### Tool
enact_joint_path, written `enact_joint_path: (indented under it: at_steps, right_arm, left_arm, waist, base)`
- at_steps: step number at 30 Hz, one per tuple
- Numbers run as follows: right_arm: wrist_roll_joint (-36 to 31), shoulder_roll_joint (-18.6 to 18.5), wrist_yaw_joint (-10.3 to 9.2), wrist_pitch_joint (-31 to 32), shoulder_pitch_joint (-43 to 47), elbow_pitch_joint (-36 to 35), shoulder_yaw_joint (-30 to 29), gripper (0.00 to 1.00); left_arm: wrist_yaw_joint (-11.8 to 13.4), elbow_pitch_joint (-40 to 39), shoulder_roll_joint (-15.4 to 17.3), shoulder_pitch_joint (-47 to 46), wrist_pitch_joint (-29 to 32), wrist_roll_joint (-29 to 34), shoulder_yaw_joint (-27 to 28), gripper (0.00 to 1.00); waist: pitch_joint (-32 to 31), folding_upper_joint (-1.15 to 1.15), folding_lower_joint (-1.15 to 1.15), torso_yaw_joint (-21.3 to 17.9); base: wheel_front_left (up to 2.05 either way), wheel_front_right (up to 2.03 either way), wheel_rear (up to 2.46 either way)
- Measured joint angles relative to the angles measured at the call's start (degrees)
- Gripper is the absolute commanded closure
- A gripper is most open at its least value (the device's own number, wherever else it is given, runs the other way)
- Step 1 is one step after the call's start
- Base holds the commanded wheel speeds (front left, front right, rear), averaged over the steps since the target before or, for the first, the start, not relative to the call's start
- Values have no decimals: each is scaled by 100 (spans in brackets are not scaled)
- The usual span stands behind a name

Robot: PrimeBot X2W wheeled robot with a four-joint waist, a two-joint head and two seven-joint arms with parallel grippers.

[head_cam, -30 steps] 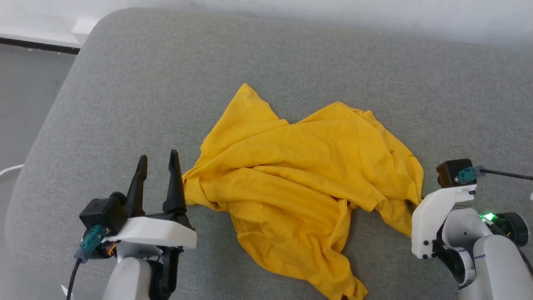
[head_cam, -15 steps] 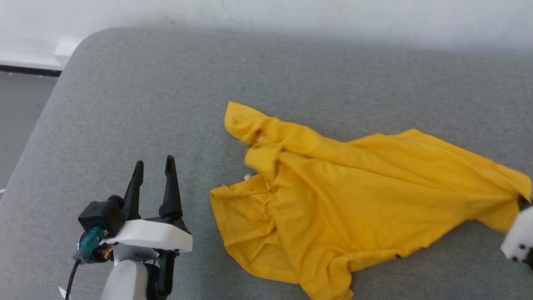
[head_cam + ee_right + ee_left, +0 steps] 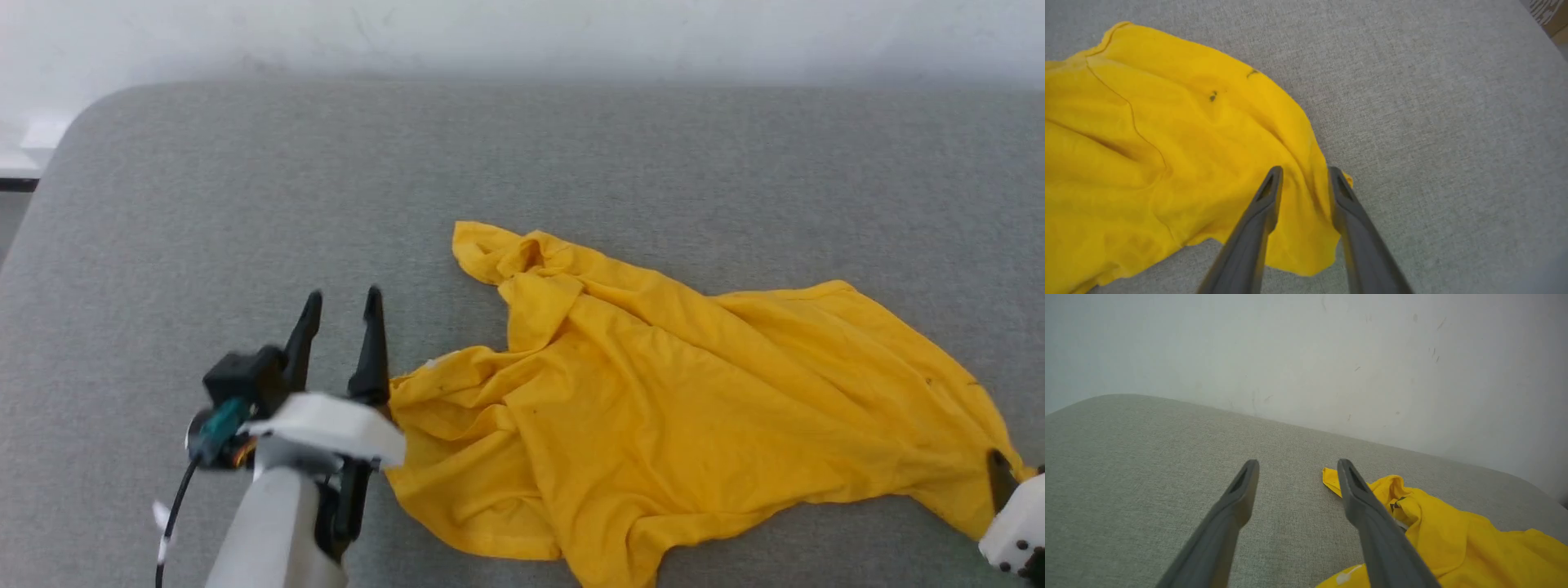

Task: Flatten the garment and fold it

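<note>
Flattening is underway; folding hasn't begun.

Head view: the yellow T-shirt point(image 3: 694, 408) lies on the grey cushion point(image 3: 245, 188), drawn out from centre to near right. It is still heavily creased, w/ a bunched lump at its far-left end and a doubled-over near-left part. No print shows, so it's prob. face down or inside out. The left gripper point(image 3: 343, 296) sits just beside the shirt's near-left edge, fingers spread wide, nothing between them. The right gripper point(image 3: 999, 478) is at the near-right corner, at the shirt's tip. Vs 1 s ago, the shirt was a crumpled heap mid-cushion and is now stretched rightward & lying flatter. The camera has shifted too, so part of that is viewpoint.

Left wrist view: the fingers stand wide over bare cushion, w/ the shirt to the right. One finger overlaps the cloth edge; contact unclear.

Right wrist view: the right gripper's fingers are parted, w/ the shirt's corner lying between them. It isn't pinched, as far as I can see.

Left to do: smooth the body, spread the sleeves, then all the folds.
</note>
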Motion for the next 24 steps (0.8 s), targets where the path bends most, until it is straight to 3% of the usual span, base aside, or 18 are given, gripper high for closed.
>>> enact_joint_path:
  at_steps: [10, 24]
  right_arm:
    - [78, -3, 0, -1622, -26, -102, 1033, 0]
    - [347, -7, -1, -2127, -142, -213, 1890, 0]
  left_arm:
    - [121, 1603, 126, -1907, 1112, 326, -307, 0]
    - [216, 3441, 612, -3409, 3142, 687, -731, 0]
  waist:
    - [193, 0, 0, -408]
    - [644, 0, 1, -1135]
  base:
    - [0, 0, 0]
    - [0, 0, 0]
